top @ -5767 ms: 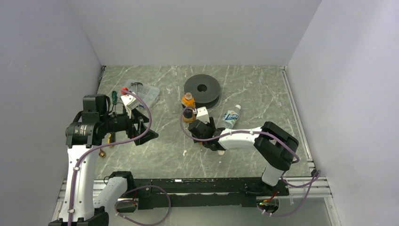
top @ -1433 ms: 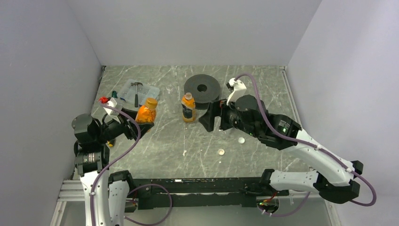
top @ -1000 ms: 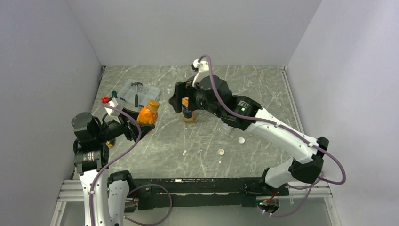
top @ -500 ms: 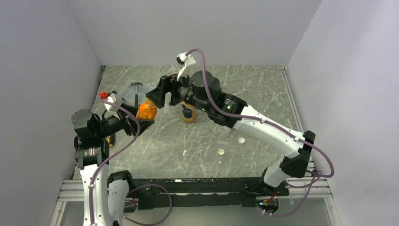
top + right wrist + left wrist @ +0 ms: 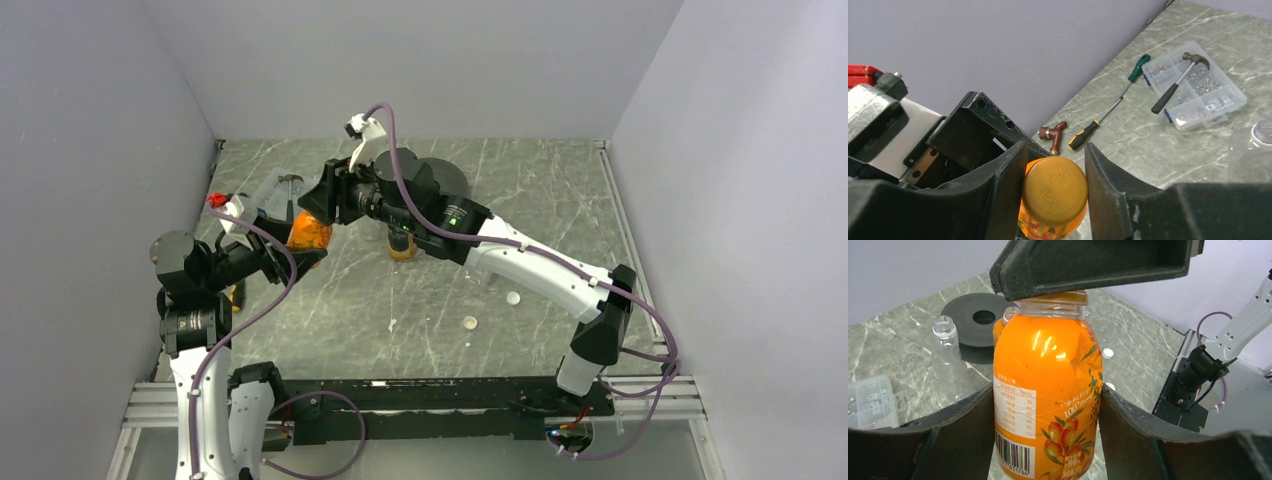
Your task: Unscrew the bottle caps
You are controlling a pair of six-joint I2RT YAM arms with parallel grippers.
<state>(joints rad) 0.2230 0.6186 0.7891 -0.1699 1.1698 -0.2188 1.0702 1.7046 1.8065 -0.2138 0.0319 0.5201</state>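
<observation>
Orange cap (image 5: 1054,190): on the neck of the stubby orange bottle (image 5: 1045,390), screwed on as far as I can see, held up in the air over the left side of the worktop (image 5: 560,200).
Stubby orange bottle: full, upright with a slight lean, its thin wall dented near the shoulder.
Left tool (image 5: 1045,412): clamped on the bottle's belly from both sides, low on the label.
Right tool (image 5: 1055,167): it sits level with the cap, its fingers (image 5: 1003,190) one on each side and very close to it. I cannot tell whether they press on it yet.
Step in hand: I judge it to be gripping this cap and twisting it off.
Doing it well: I centre the cap between the fingers and close firmly on its rim only. I turn my right wrist about the bottle's own axis while the left holds hard, and lift once the thread lets go.
Risk: the soft wall may buckle or spin in my left grip, and juice may spill if I tilt.
Clear bottle (image 5: 945,347): standing on the worktop, neck open.
Tall orange bottle (image 5: 402,245): standing mid-worktop, its top hidden by my right arm.
White caps (image 5: 513,297): two lie loose on the worktop, well apart from the bottles.
Further out: a black disc (image 5: 979,317) lies behind the bottles and a parts box (image 5: 1198,90) with a hammer (image 5: 1175,85) on it sits far left.
</observation>
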